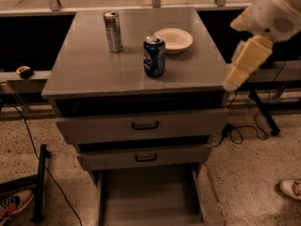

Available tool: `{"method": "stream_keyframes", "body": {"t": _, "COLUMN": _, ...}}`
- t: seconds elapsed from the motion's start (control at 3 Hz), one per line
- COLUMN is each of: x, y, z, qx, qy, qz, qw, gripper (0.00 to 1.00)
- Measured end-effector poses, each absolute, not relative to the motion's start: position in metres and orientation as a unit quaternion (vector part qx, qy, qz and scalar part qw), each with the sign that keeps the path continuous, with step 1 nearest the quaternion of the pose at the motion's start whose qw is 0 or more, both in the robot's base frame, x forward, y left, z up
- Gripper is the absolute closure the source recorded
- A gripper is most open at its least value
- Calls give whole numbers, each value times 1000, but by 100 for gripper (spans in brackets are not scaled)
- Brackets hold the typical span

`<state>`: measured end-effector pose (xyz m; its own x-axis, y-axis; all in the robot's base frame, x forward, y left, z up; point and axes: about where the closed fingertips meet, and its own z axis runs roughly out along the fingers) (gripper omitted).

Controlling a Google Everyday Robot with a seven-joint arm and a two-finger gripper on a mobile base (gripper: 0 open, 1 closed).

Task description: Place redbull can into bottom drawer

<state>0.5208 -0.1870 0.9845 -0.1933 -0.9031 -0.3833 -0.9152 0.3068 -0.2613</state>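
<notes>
The redbull can (113, 31), slim and silver-grey, stands upright at the back left of the grey cabinet top (108, 74). The bottom drawer (148, 199) is pulled out at floor level and its flat floor is bare. My gripper (233, 81) hangs at the end of the cream arm (270, 11), just off the cabinet's right edge well above the height of the top. It is well to the right of the can and touches nothing.
A blue Pepsi can (154, 55) stands mid-top, with a pale bowl (174, 39) behind it. Two upper drawers with black handles (145, 125) stick out slightly. Cables and a black stand (40, 182) lie on the floor. Shoes show at the left (14, 204) and right (291, 189).
</notes>
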Motion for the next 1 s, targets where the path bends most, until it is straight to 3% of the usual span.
{"method": "stream_keyframes", "body": {"t": 0.33, "x": 587, "y": -122, "z": 1006, "qx": -616, "qy": 730, "qz": 69, "qw": 288, "gripper": 0}}
{"method": "stream_keyframes", "body": {"t": 1.0, "x": 630, "y": -76, "z": 1024, "qx": -613, "qy": 683, "qz": 81, "qw": 389, "gripper": 0}}
